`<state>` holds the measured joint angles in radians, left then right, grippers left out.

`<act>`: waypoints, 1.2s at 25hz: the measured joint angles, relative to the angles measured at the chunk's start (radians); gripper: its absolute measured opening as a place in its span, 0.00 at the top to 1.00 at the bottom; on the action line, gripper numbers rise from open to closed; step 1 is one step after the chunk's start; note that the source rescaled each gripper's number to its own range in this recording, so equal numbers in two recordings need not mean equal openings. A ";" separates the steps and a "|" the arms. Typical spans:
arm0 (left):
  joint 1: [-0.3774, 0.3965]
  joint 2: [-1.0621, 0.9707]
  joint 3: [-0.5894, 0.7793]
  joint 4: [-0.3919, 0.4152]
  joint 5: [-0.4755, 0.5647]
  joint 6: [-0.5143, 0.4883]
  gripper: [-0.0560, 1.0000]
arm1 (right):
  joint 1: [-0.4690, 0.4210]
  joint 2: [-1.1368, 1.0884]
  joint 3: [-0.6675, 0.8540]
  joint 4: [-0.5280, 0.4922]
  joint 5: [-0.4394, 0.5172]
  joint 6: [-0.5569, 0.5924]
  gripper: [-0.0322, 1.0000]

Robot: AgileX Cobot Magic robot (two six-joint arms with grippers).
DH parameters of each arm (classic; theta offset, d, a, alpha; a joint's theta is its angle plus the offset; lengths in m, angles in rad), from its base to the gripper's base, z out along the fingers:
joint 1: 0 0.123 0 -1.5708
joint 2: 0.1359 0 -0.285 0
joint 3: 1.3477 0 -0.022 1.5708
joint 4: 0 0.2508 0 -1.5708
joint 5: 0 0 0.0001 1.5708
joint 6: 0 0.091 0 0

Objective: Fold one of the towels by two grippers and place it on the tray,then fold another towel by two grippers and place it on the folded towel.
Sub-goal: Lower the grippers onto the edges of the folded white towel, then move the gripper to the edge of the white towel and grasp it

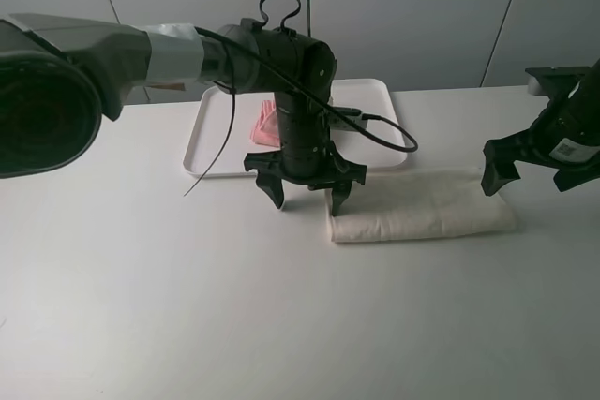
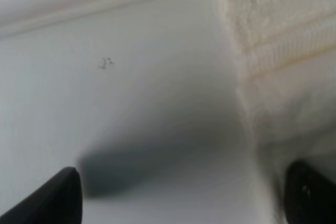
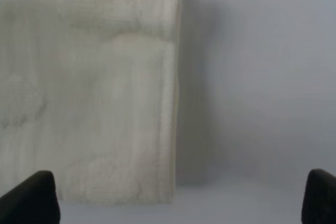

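The cream towel [image 1: 422, 205] lies folded into a long strip on the table, in front of the tray [image 1: 202, 142]. The pink towel [image 1: 265, 124] rests folded on the tray, partly hidden behind my left arm. My left gripper [image 1: 306, 196] is open above the strip's left end, one finger over the cloth and the other over bare table. The left wrist view shows that end of the cream towel [image 2: 278, 51] and the wide gap of the left gripper [image 2: 181, 198]. My right gripper [image 1: 531, 177] is open over the strip's right end. The right wrist view shows the cream towel [image 3: 89, 93] under the open right gripper [image 3: 176, 198].
The white table [image 1: 187, 306] stretches toward the front and left. A black cable [image 1: 375, 133] loops from the left arm over the tray. Grey wall panels stand behind.
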<state>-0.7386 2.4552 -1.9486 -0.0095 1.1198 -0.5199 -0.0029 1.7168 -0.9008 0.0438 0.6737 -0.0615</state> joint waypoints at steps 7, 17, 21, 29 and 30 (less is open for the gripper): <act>0.013 0.002 -0.004 -0.010 0.016 0.000 0.00 | 0.000 0.013 -0.014 0.028 -0.005 -0.011 0.00; 0.019 0.002 -0.004 -0.009 0.036 0.004 0.00 | 0.000 0.136 -0.122 0.045 0.042 -0.027 0.00; 0.019 0.003 -0.006 -0.009 0.042 0.024 0.00 | 0.000 0.191 -0.124 0.045 0.050 -0.030 0.00; 0.019 0.003 -0.006 -0.007 0.054 0.044 0.00 | 0.000 0.230 -0.124 0.045 0.030 -0.030 0.00; 0.019 0.003 -0.006 -0.007 0.054 0.046 0.00 | 0.000 0.230 -0.125 0.045 0.026 -0.030 0.00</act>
<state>-0.7193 2.4583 -1.9544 -0.0167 1.1738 -0.4734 -0.0029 1.9467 -1.0263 0.0889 0.6994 -0.0914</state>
